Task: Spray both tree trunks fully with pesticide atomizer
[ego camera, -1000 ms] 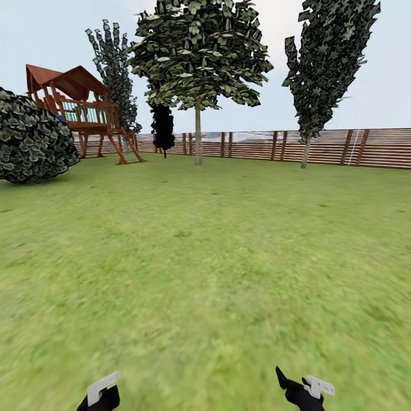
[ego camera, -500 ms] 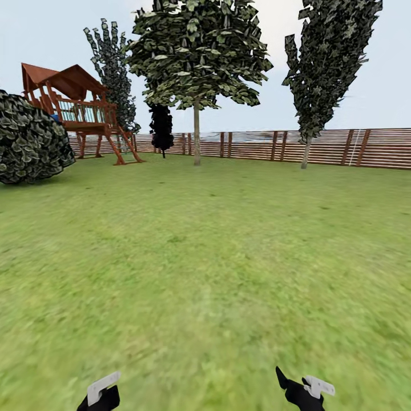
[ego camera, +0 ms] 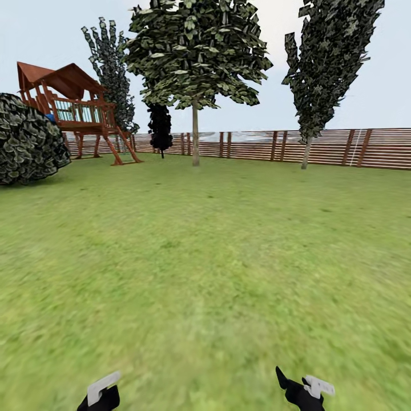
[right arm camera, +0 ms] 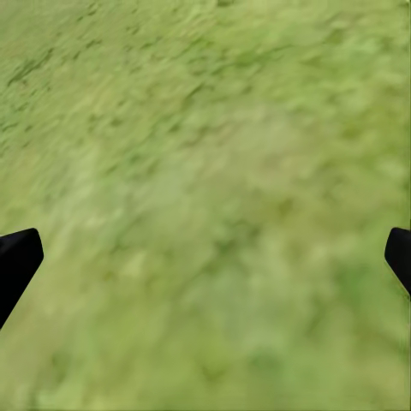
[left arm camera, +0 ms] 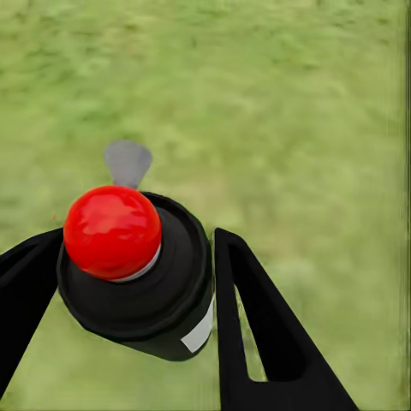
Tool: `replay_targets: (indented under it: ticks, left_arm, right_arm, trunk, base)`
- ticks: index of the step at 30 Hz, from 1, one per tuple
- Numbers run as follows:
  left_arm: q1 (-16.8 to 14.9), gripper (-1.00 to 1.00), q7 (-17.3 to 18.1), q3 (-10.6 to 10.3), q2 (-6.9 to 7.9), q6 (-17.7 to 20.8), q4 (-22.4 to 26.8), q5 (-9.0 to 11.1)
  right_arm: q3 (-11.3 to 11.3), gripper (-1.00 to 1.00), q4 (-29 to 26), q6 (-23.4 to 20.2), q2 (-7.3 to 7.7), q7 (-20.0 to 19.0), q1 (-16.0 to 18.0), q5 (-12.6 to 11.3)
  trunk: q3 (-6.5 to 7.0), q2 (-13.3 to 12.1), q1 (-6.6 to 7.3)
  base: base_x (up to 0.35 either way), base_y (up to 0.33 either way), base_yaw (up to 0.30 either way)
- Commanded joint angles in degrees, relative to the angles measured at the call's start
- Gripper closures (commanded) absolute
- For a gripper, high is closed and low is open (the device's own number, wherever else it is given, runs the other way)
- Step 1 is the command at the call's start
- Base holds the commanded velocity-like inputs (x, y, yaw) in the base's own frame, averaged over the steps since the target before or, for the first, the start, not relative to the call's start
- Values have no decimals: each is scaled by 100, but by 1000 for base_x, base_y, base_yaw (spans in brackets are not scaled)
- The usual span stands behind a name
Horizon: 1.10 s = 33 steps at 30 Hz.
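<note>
My left pincer (left arm camera: 128,282) is clamped on the sprayer (left arm camera: 137,265), a small black can with a round red knob on top, one black finger (left arm camera: 26,291) against each side of it. It hangs above bare grass (left arm camera: 291,111). In the head view the left pincer (ego camera: 98,394) sits low over the lawn (ego camera: 205,257), with a white tab showing above its black body.

My right pincer (right arm camera: 205,257) is spread wide and holds nothing; its two black fingertips (right arm camera: 17,261) stand far apart over grass. In the head view it (ego camera: 299,388) hovers low above the lawn too.

Far ahead runs a brown slatted fence (ego camera: 331,148). In front of the fence stand a leafy tree (ego camera: 196,57) with a thin straight trunk (ego camera: 196,137) and, to that tree's right, a darker narrow tree (ego camera: 325,63). Left of the leafy tree, by the fence, is a wooden playset (ego camera: 74,108), and further left a round bush (ego camera: 25,140).
</note>
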<state>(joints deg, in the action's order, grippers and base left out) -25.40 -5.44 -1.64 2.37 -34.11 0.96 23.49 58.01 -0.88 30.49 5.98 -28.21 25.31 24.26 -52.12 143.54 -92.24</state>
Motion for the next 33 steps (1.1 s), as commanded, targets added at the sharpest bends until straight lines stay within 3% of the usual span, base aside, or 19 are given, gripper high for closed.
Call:
replay_targets:
  ticks: [1,33]
  left_arm:
    - [0,100,-1,-3,0,1,1,-2]
    - [0,100,-1,-3,0,1,1,-2]
  right_arm:
    - [3,-100,0,0,0,0,0,0]
    - [0,-100,0,1,0,0,0,0]
  trunk:
    - [0,0,0]
    - [0,0,0]
  base:
    - [307,-144,0]
    - [307,-144,0]
